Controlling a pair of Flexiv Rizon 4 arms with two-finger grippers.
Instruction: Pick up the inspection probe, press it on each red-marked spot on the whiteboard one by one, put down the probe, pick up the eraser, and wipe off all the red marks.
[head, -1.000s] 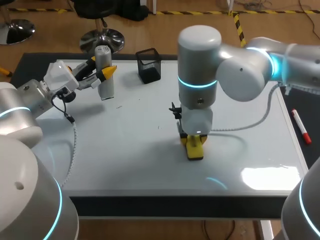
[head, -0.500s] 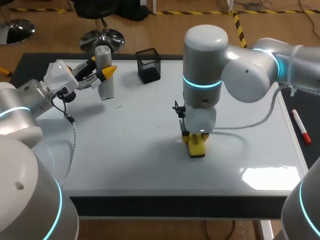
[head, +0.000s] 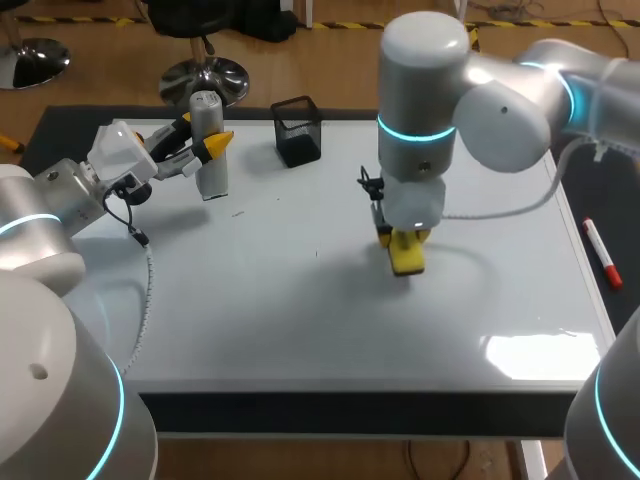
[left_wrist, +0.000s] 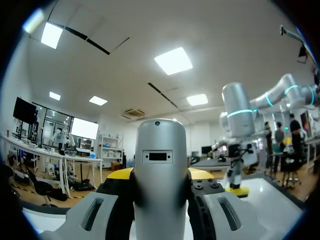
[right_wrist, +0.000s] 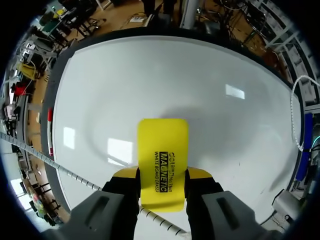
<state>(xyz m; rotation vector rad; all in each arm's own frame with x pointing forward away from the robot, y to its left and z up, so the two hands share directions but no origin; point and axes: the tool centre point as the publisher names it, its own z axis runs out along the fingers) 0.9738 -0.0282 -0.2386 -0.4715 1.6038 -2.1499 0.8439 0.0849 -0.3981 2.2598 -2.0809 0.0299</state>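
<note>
Eraser in the right gripper, probe in the left.
Just toward 3 o'clock from the middle of the whiteboard (head: 250, 300), the right gripper (right_wrist: 162, 181) points straight down, its jaws clamped on the yellow eraser (right_wrist: 163, 150). The eraser is lifted clear of the surface. A red marker (head: 603, 254) lies off the board's 3 o'clock edge. Farther back, at 10 o'clock, the left gripper (head: 205, 140) squeezes the grey inspection probe (head: 213, 180), held upright — a black mesh cup (head: 297, 130) stands at 11 o'clock.
</note>
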